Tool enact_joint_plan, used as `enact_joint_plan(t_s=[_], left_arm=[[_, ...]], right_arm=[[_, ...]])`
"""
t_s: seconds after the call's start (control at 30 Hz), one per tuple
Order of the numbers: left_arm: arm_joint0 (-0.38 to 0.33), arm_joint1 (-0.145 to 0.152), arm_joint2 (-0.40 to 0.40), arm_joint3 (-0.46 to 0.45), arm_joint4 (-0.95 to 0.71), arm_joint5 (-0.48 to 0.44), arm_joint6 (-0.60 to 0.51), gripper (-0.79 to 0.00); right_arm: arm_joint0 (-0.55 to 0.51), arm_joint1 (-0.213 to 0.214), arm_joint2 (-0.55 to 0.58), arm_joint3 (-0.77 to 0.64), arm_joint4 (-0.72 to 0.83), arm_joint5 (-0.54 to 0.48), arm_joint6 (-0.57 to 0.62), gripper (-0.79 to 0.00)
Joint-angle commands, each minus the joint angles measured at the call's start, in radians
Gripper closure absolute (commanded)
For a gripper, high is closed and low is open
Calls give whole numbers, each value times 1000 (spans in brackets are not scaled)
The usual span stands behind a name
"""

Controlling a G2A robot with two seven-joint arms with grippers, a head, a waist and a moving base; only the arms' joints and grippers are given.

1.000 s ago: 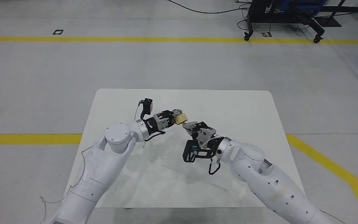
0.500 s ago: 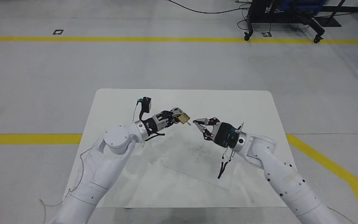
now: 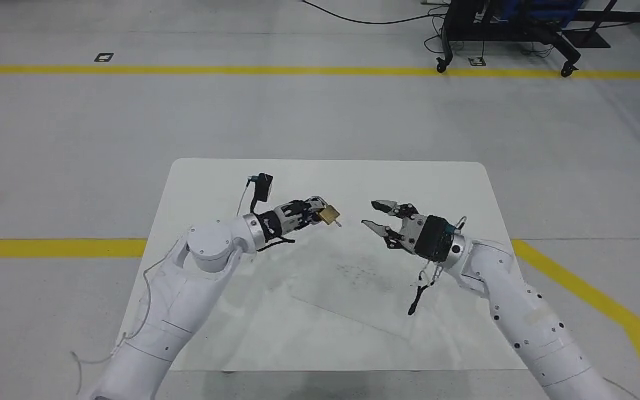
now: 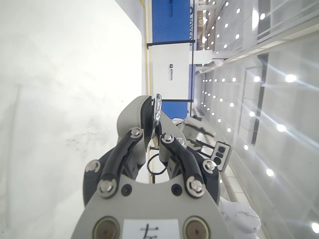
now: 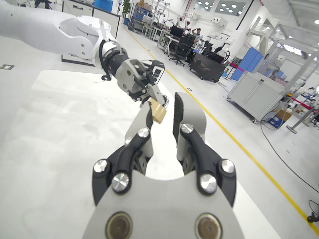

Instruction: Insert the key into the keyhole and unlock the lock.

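A brass padlock (image 3: 326,212) hangs above the white table (image 3: 450,185), and my left gripper (image 3: 317,213) is shut on it. In the right wrist view the padlock (image 5: 158,112) points its lower end at the camera, and the left gripper (image 5: 152,95) clamps its top. The left wrist view has a silver part of the lock (image 4: 157,106) pinched between the fingers (image 4: 134,118). My right gripper (image 3: 384,218) is open with nothing between its fingers, a short gap to the right of the lock. A thin stub (image 3: 338,222) juts from the lock; whether it is the key I cannot tell.
A black cable (image 3: 420,290) dangles from the right wrist over the table. The tabletop is bare white with faint scuff marks (image 3: 350,270). A yellow floor line (image 3: 60,247) runs past both sides, and a dark cart (image 3: 510,35) stands far behind.
The right arm has swung away to the right from the padlock and its gripper now stands open and apart. The left arm has kept the padlock nearly in place.
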Motion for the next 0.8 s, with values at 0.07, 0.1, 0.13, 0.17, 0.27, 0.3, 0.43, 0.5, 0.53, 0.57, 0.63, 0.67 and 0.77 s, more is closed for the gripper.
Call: enact_joint_plan(t_s=[0.07, 0.1, 0.13, 0.17, 0.27, 0.3, 0.43, 0.5, 0.53, 0.57, 0.63, 0.67, 0.77], left_arm=[[-27, -9, 54, 18, 52, 58, -11, 0], [-35, -12, 73, 25, 70, 73, -16, 0], [-46, -15, 95, 32, 96, 92, -23, 0], [-60, -17, 127, 39, 145, 115, -42, 0], [-119, -26, 234, 78, 309, 219, -148, 0], [-146, -30, 258, 91, 336, 248, -186, 0], [-206, -51, 320, 154, 362, 303, -249, -203], [-226, -61, 342, 177, 368, 315, -267, -234], [-233, -65, 349, 186, 369, 319, -269, -292], [-238, -68, 355, 192, 369, 322, -270, -363], [-248, -72, 360, 204, 376, 336, -270, -751], [-252, -72, 357, 206, 375, 344, -275, -785], [-254, -66, 328, 190, 364, 359, -283, -785]], right_arm=[[-75, 17, 99, -26, 7, -1, -76, -785], [-75, 17, 99, -26, 7, -1, -76, -785], [-75, 17, 99, -26, 7, -1, -76, -785], [-75, 17, 99, -26, 7, -1, -76, -785], [-75, 17, 99, -26, 7, -1, -76, -785], [-75, 17, 99, -26, 7, -1, -76, -785], [-75, 17, 99, -26, 7, -1, -76, -785], [-75, 17, 99, -26, 7, -1, -76, -785], [-75, 17, 99, -26, 7, -1, -76, -785], [-75, 17, 99, -26, 7, -1, -76, -785], [-75, 17, 99, -26, 7, -1, -76, -785], [-75, 17, 99, -26, 7, -1, -76, -785], [-75, 17, 99, -26, 7, -1, -76, -785]])
